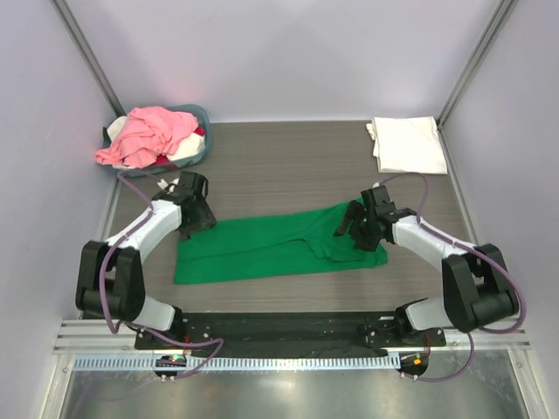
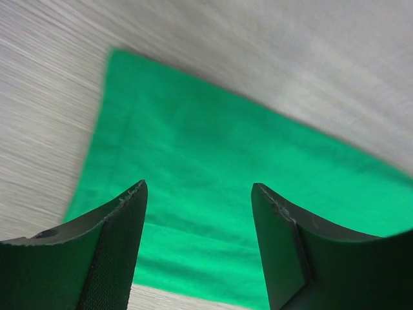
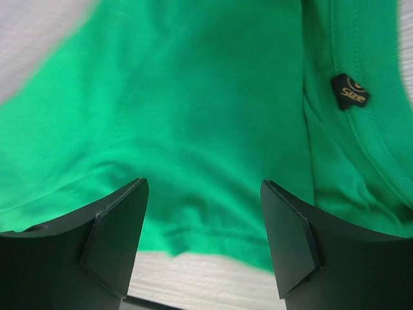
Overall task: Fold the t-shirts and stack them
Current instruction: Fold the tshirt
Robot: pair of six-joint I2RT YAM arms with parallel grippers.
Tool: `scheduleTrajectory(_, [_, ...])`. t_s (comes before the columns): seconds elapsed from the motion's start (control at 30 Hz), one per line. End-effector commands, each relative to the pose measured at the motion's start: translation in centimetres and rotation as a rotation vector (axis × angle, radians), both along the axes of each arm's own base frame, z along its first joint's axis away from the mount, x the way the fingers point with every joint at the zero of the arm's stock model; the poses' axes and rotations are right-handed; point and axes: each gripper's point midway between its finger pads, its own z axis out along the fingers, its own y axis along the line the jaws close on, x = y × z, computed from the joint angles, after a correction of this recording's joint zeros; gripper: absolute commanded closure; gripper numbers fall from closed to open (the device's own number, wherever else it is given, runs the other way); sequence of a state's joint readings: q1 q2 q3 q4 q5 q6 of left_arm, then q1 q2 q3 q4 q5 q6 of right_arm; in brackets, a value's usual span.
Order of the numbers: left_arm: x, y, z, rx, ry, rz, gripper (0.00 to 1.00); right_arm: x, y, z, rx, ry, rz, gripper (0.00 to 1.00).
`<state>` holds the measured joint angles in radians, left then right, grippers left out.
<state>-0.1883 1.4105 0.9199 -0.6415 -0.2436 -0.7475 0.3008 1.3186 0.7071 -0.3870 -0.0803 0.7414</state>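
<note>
Top view: green t-shirt [image 1: 271,244] lies flat on the grey wood-grain table [image 1: 288,157], centre of frame, folded into a long band running left to right, with a bulkier, rumpled part at its right end. Left gripper [image 1: 194,220] sits at the band's upper left corner, over the cloth edge. Right gripper [image 1: 358,229] sits over the rumpled right end. Left wrist view: the two dark fingers [image 2: 110,245] stand apart at the bottom of frame, nothing between them; smooth green cloth fills the gap beneath, its corner toward upper left, and bare table shows around it. Right wrist view: jaws likewise spread wide and empty, green cloth below with soft creases, and a small black label [image 3: 350,92] with gold lettering by a seam at upper right. Neither gripper is pinching cloth. White t-shirt [image 1: 406,144], folded into a rectangle, rests at the upper right corner of the table. Pink t-shirt [image 1: 148,135] is heaped in the round blue-grey basket [image 1: 199,113] at upper left, with a bit of red cloth [image 1: 201,133] showing at its right edge.
</note>
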Motion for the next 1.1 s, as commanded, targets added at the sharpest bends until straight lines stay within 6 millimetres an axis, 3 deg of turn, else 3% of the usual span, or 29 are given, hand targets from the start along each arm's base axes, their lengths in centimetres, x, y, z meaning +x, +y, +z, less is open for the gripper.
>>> scheduleTrajectory(0.0, [0.0,-1.5,-1.3,0.0,0.073,-0.067,0.34,1.5,1.3,-0.4,0.042,0.0,0.008,0.24])
scheduleTrajectory(0.2, [-1.3,-2.1,-3.2,-0.007,0.176,-0.097,0.36,3.2,-0.3,-3.1,-0.01,0.074,-0.037,0.23])
scheduleTrajectory(0.3, [-2.8,-2.3,-4.0,-0.027,0.229,-0.093,0.37,5.1,-1.0,-4.7,-0.03,0.117,-0.046,0.23])
scheduleTrajectory(0.37, [-3.8,-2.8,-4.4,-0.06,0.251,-0.07,0.37,8.2,-1.0,-4.0,-0.015,0.089,-0.056,0.23])
scheduleTrajectory(0.4, [-5.2,-3.3,-5.1,-0.1,0.287,-0.069,0.37,8.8,-1.1,-5.9,-0.025,0.134,-0.051,0.23])
scheduleTrajectory(0.43, [-5.7,-3.7,-4.9,-0.127,0.285,-0.062,0.37,12.0,-0.5,-4.4,-0.007,0.078,-0.041,0.23])
scheduleTrajectory(0.5, [-7.0,-5.5,-5.0,-0.21,0.295,-0.017,0.37,14.6,0.4,-4.7,0.007,0.073,-0.009,0.24])
scheduleTrajectory(0.53, [-7.7,-7.0,-5.1,-0.288,0.282,-0.027,0.37,17.7,1.5,-4.9,0.027,0.049,0.008,0.24])
scheduleTrajectory(0.6, [-8.4,-9.9,-4.7,-0.383,0.274,-0.01,0.37,20.1,3.3,-4.9,0.062,0.035,0.047,0.25])
scheduleTrajectory(0.63, [-9.1,-10.9,-5.0,-0.429,0.283,-0.006,0.37,22.9,4.3,-5.5,0.072,0.013,0.058,0.25])
scheduleTrajectory(0.7, [-10.0,-13.2,-4.7,-0.49,0.278,0.017,0.37,24.4,6.5,-6.3,0.103,0.027,0.099,0.25])
scheduleTrajectory(0.73, [-9.8,-14.4,-4.5,-0.528,0.255,0.017,0.37,27.1,7.9,-4.1,0.127,-0.042,0.115,0.26])
scheduleTrajectory(0.77, [-10.9,-15.7,-4.7,-0.538,0.263,-0.014,0.37,27.3,8.5,-6.9,0.129,0.003,0.123,0.26])
scheduleTrajectory(0.8, [-11.2,-16.6,-4.6,-0.555,0.258,-0.021,0.37,29.2,10.3,-4.8,0.165,-0.063,0.157,0.26])
scheduleTrajectory(0.83, [-11.0,-17.8,-4.3,-0.59,0.242,-0.006,0.36,29.8,11.1,-4.8,0.178,-0.073,0.166,0.26])
scheduleTrajectory(0.87, [-12.0,-19.3,-4.2,-0.604,0.254,-0.047,0.36,29.9,11.8,-7.0,0.19,-0.046,0.175,0.26])
scheduleTrajectory(0.93, [-12.7,-21.7,-3.9,-0.642,0.261,-0.088,0.36,31.3,13.8,-5.5,0.231,-0.099,0.204,0.26])
scheduleTrajectory(1.0, [-12.9,-23.1,-3.7,-0.651,0.277,-0.119,0.36,31.8,14.7,-6.5,0.251,-0.101,0.213,0.26])
scheduleTrajectory(1.07, [-13.4,-24.1,-3.6,-0.65,0.288,-0.157,0.36,32.8,15.4,-5.5,0.269,-0.147,0.224,0.26])
